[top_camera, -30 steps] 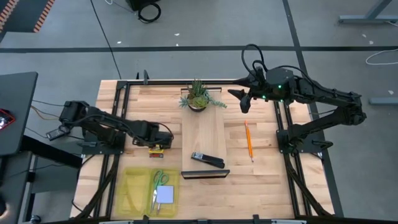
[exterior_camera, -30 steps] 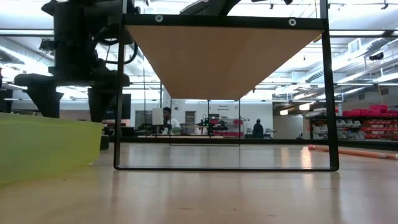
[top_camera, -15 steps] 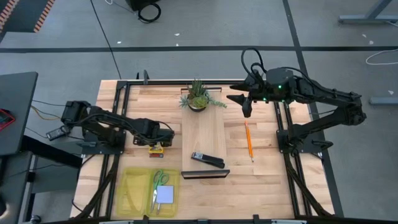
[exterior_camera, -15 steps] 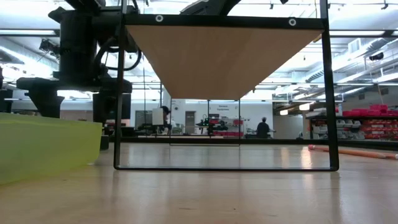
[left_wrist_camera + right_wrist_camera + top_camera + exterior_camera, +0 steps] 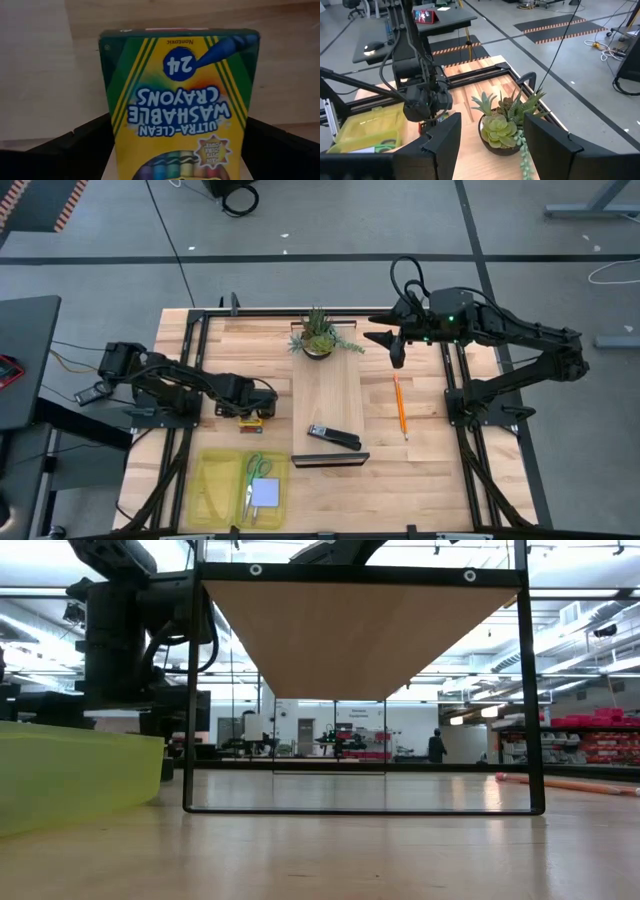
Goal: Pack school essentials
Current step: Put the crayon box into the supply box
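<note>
At the left of the bench [image 5: 430, 470], the left hand [image 5: 252, 416] sits low over the yellow-and-green crayon box [image 5: 180, 100]; the left wrist view shows the box lying between the two dark fingers [image 5: 75, 150], which stand wide on either side of it, so it looks bracketed but not clearly gripped, and whether the fingers press on it cannot be told. Just nearer the front edge lies the translucent yellow tray [image 5: 215, 480], which already holds the green-handled scissors [image 5: 256, 468] and the pale blue square note pad [image 5: 265, 493], so part of the packing looks done. The crayon box appears to be the item in hand, and it is close to the tray. In the middle stands a raised wooden board [image 5: 328, 400] on a black frame, with a small potted plant [image 5: 318, 335] at its far end and a black stapler [image 5: 333, 438] on its near end; neither belongs in the tray. Further right, an orange pencil [image 5: 400, 406] lies on the bench, well apart from the tray and not yet packed; the board stands between them. The right hand [image 5: 395, 345] hovers near the plant, fingers spread and holding nothing.
</note>
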You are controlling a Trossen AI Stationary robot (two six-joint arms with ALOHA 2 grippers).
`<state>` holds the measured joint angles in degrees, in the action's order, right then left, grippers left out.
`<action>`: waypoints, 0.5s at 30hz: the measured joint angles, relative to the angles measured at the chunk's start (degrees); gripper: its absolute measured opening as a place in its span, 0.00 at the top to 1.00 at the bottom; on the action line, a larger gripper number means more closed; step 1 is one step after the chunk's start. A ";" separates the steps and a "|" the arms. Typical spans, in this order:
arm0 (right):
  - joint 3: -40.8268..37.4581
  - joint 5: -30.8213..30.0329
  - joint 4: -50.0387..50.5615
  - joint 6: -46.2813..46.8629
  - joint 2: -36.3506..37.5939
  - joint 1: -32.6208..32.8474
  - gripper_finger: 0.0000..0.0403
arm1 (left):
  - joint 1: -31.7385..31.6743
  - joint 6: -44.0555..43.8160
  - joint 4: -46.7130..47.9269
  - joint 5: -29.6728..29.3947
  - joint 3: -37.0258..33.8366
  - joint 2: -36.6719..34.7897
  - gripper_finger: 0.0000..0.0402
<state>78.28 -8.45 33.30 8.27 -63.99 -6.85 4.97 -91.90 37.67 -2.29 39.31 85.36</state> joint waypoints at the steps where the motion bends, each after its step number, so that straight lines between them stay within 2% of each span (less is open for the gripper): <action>1: 0.00 0.00 -0.17 -0.08 0.00 0.00 0.45 | 0.00 0.19 0.06 0.17 -0.03 0.00 0.06; 9: 0.00 -0.02 -0.53 -0.78 0.00 -0.16 0.45 | -0.04 1.51 0.26 0.68 -0.15 -0.13 0.21; 15: 0.00 -0.02 -0.50 -0.87 0.00 -0.15 0.45 | -0.32 4.15 2.87 1.84 2.50 0.10 0.24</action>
<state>78.28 -8.47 32.80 7.40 -63.99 -7.01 4.65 -87.75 40.54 -0.45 41.81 85.46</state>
